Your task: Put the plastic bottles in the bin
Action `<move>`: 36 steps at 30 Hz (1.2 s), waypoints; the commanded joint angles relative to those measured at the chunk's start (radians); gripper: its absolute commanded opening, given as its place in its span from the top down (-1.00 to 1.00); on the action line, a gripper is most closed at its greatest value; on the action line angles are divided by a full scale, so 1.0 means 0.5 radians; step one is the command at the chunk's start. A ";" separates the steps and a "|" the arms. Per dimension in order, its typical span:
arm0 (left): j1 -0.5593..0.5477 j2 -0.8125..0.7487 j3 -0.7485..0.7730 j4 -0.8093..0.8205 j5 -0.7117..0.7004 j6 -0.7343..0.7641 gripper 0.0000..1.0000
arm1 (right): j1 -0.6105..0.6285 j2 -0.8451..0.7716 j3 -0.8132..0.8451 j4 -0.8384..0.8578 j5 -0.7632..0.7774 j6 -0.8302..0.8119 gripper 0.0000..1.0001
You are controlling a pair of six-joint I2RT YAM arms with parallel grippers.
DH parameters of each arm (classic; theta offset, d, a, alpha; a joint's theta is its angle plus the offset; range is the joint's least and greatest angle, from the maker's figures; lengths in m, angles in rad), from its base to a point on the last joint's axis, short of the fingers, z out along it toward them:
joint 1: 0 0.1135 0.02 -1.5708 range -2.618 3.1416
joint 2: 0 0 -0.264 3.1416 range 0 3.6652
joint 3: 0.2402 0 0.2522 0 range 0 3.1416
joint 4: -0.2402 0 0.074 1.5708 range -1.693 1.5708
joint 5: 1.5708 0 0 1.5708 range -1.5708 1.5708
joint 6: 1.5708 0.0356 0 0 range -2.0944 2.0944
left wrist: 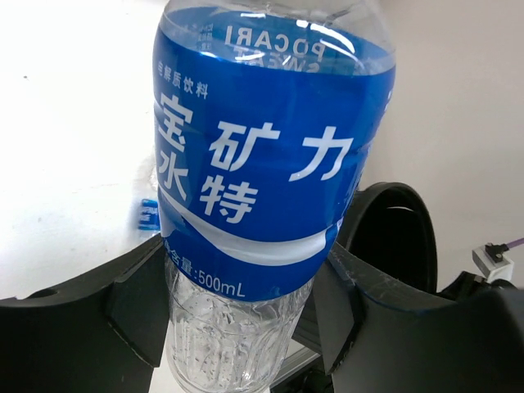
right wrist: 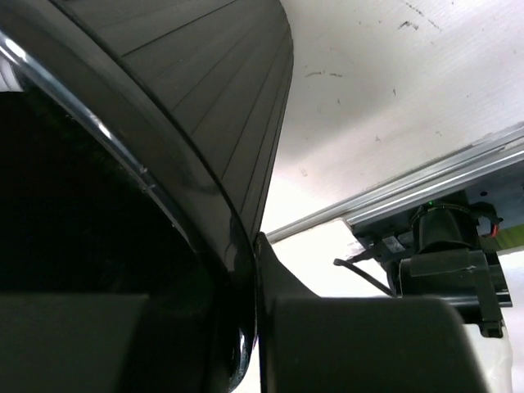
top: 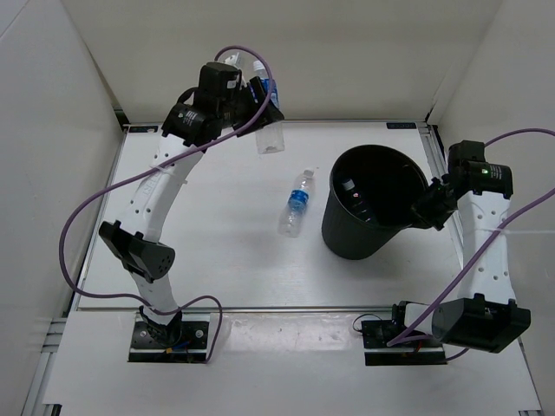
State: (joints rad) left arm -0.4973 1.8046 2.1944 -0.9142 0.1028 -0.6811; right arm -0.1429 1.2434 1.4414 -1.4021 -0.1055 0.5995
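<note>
My left gripper (top: 263, 108) is raised over the middle of the table's back edge and is shut on a clear plastic bottle (top: 270, 134) with a blue label and white cap. In the left wrist view this bottle (left wrist: 270, 164) fills the frame, and the gripper (left wrist: 241, 303) presses on it from both sides just below the label. A second blue-labelled bottle (top: 297, 202) lies on the table mid-way, left of the bin; its label (left wrist: 149, 213) shows small in the left wrist view. The tall black bin (top: 375, 201) stands right of centre. My right gripper (top: 427, 211) is shut on the bin's right rim (right wrist: 205, 106), one finger inside and one outside.
White walls close in the table at the left, back and right. A metal rail (right wrist: 426, 184) runs along the table's edge beside the right arm. A purple cable (top: 95, 199) loops off the left arm. Something pale (top: 351, 186) shows inside the bin.
</note>
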 commanded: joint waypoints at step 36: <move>-0.944 0.447 0.535 0.518 0.166 0.518 -0.55 | 0.013 -0.496 0.645 0.292 0.407 0.166 -1.00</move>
State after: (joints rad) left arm -0.9398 2.0579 2.4134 -0.6704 0.2161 -0.4736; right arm -0.1379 0.9936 1.7756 -1.2850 0.0757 0.6758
